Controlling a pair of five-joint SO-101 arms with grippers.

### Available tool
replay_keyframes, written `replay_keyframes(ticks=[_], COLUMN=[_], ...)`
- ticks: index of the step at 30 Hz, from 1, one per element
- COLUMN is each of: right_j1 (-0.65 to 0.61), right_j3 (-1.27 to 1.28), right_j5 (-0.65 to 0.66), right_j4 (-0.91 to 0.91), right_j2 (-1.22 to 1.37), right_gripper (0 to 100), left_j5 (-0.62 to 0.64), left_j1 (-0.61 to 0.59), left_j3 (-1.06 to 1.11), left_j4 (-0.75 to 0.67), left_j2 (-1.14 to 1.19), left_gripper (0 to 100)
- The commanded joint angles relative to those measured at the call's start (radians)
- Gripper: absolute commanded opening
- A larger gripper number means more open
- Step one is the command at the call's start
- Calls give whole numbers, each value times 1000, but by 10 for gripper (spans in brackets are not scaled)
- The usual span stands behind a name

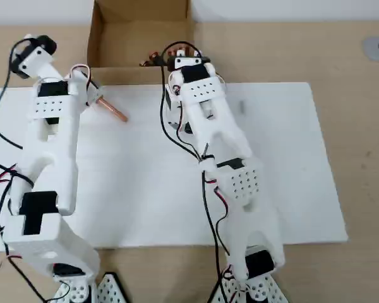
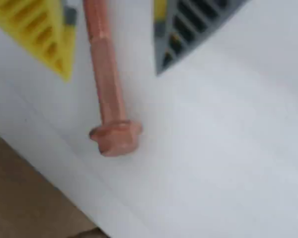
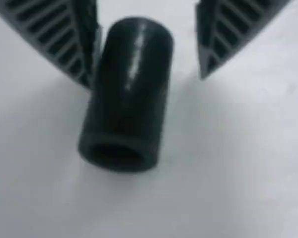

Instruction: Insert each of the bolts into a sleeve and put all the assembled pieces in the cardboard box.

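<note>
A copper bolt (image 2: 109, 94) lies on the white mat (image 1: 271, 170), its hex head pointing away from my left gripper (image 2: 111, 72). The shaft runs up between the yellow finger (image 2: 39, 29) and the grey finger (image 2: 188, 25), with a gap on the grey side, so this gripper is open. In the high view the bolt (image 1: 112, 109) sticks out of the left gripper (image 1: 92, 93) near the mat's far left. A black sleeve (image 3: 126, 94) lies on the mat inside my open right gripper (image 3: 145, 78); one finger (image 3: 64, 44) touches it and the other stands clear.
The cardboard box (image 1: 96, 38) stands open at the far edge of the table, just beyond both grippers. Some small brownish parts (image 1: 150, 60) sit by its front wall. A grey disc (image 1: 378, 47) lies at the far right on the wooden table.
</note>
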Motion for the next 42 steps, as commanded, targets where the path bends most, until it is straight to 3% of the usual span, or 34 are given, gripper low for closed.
replay_keyframes(ticks=[1,5,10,19,24,32,42], right_j1=[1,2,1,1,-1,-1,4], right_j3=[-5,-45,-102,-263,-357,-263,-213], right_j5=[-9,-9,-6,-3,-3,0,41], right_j4=[6,11,14,133,170,169,155], right_j2=[8,13,12,8,-4,-191,-260], right_gripper=[185,164,12,10,10,10,10], left_j5=[-2,-2,-2,9,241,330,413], left_j1=[-15,-15,-15,-17,-60,-14,15], left_j3=[-8,-8,-8,-6,-6,-38,-528], left_j4=[-14,-14,-14,-14,-35,-190,167], left_j2=[-16,-16,-16,-15,-8,48,404], left_gripper=[124,124,124,124,124,124,124])
